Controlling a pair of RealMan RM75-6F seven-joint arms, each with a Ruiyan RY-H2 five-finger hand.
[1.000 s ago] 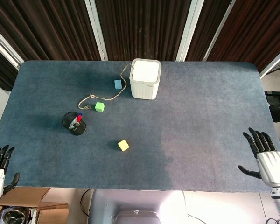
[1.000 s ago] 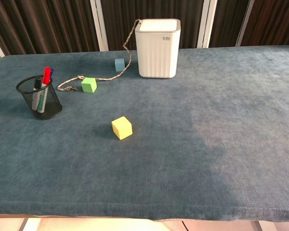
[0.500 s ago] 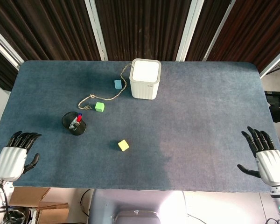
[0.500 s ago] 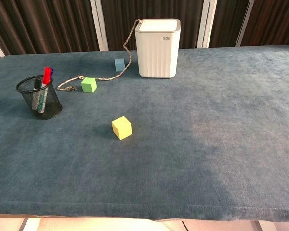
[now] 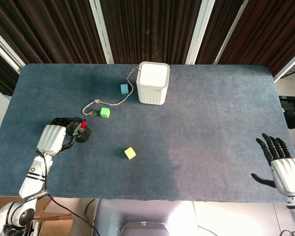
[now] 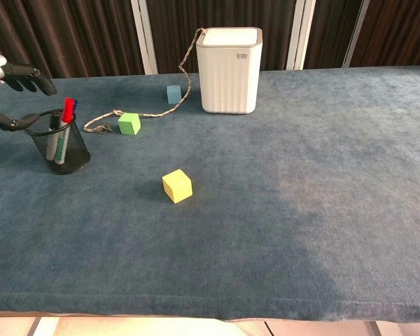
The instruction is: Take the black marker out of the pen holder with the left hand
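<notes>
Left robot hand (image 5: 54, 137), fingers apart, empty, hovers over pen holder (image 6: 58, 143) w/ black marker (image 6: 54, 122) inside.

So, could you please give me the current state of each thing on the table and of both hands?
left hand: open, above the pen holder, holding nothing
right hand: open, fingers spread, at the table's near right edge
pen holder: upright, markers inside
black marker: in the holder, not yet grasped
white bin: upright, lid closed
rope: slack, trailing from the bin
yellow cube: resting alone
</notes>
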